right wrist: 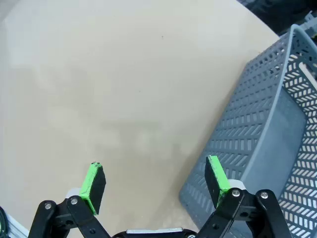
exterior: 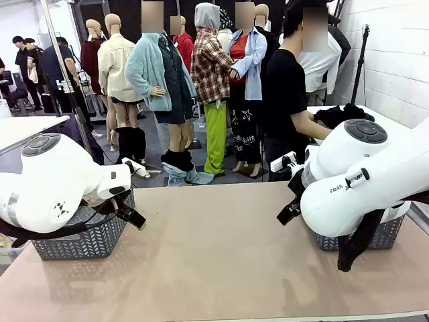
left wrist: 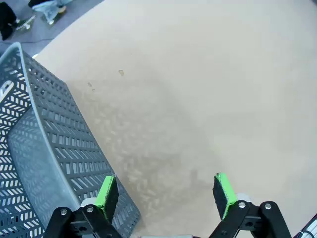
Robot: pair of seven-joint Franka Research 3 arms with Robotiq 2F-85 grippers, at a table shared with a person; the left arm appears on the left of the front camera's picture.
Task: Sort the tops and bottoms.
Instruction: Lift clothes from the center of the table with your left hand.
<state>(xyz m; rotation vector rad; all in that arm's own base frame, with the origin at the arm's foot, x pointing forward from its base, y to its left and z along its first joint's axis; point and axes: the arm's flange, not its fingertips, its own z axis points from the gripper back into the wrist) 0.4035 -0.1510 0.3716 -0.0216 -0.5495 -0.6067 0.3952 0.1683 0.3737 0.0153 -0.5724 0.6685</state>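
My left hand (left wrist: 166, 191) is wide open and holds nothing. It hangs over the smooth beige worktop (exterior: 221, 255), just beside a grey plastic lattice basket (left wrist: 49, 148) at the left edge. My right hand (right wrist: 156, 181) is equally wide and empty, beside a second grey lattice basket (right wrist: 257, 139) at the right edge. A dark crumpled cloth heap (exterior: 342, 115) lies on a white table beyond the far right corner; which garment it is, I cannot tell.

There are two grey baskets, the left basket (exterior: 80, 245) and the right basket (exterior: 392, 235), several tables (exterior: 221, 261) and several people (exterior: 285, 94).
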